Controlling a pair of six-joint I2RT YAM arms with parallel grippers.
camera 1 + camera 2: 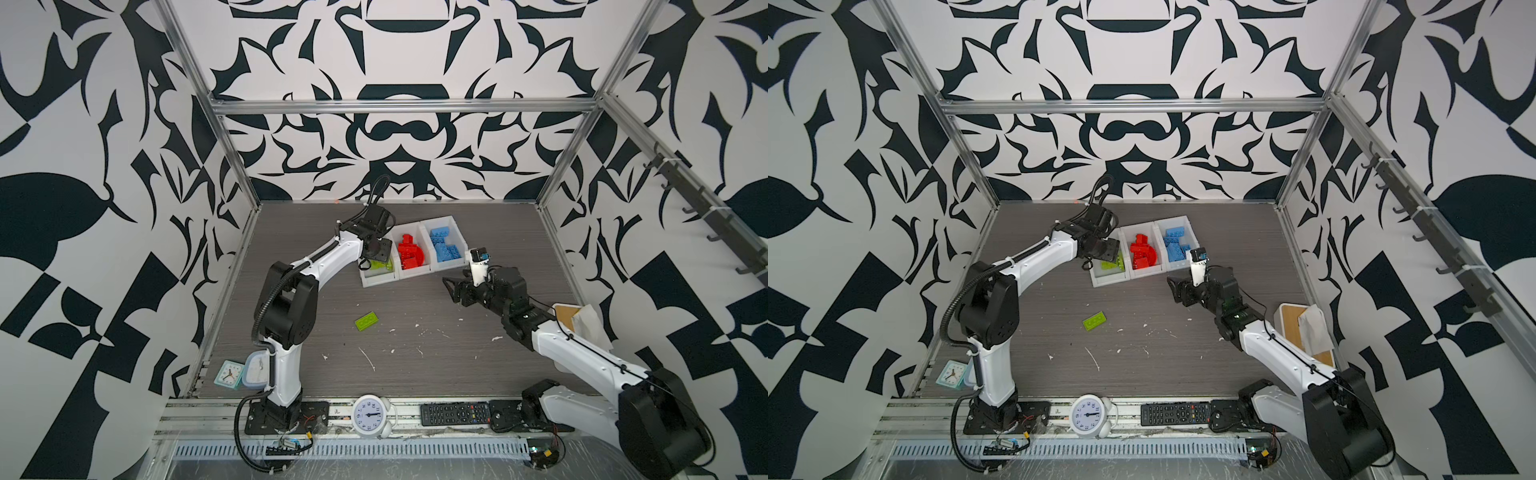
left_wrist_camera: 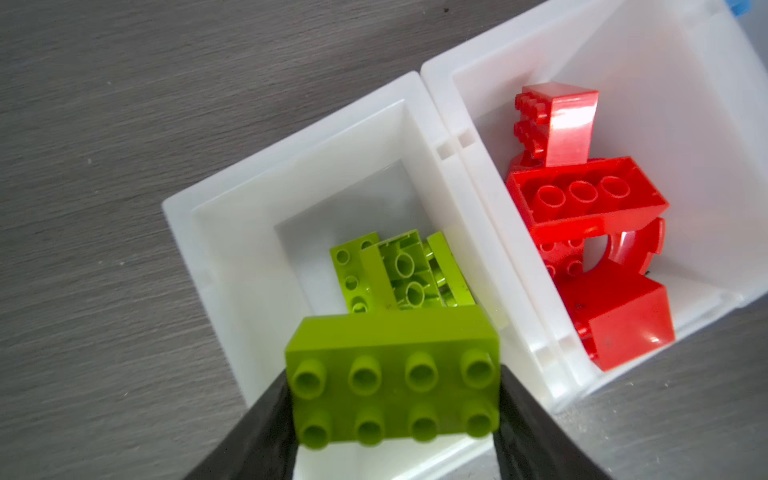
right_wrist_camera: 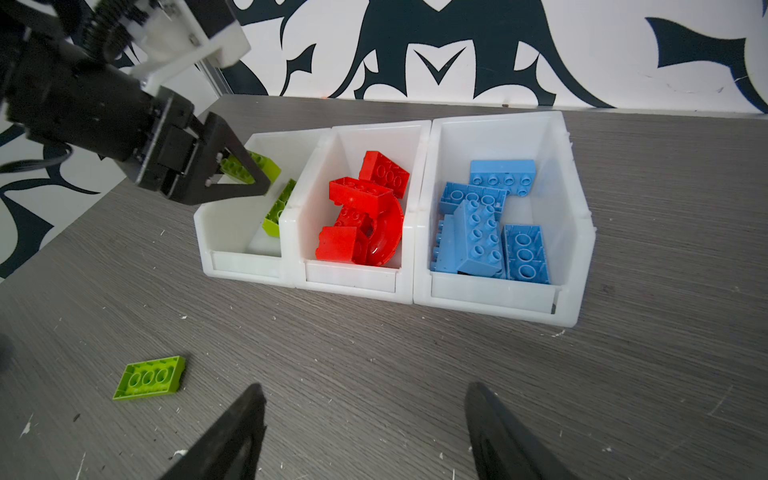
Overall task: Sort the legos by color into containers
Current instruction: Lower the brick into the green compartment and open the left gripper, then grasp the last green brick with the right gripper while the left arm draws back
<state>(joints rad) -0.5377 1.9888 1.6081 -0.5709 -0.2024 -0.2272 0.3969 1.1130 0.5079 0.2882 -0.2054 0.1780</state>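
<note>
Bent left arm (image 1: pixel 328 253) reaches over the leftmost bin (image 2: pixel 232 257).
The left gripper (image 2: pixel 395 376) clamps a green brick (image 2: pixel 390 415); the right gripper (image 3: pixel 363 386) hangs empty, jaws apart.

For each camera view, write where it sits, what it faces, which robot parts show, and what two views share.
Top views: high overhead, looking down on the table; left arm, right arm show.
Left wrist: looks down past left gripper, shut on a green brick, into the green bin.
Right wrist: low, faces the bins; open right gripper shows; shares the loose brick with top views.
</note>
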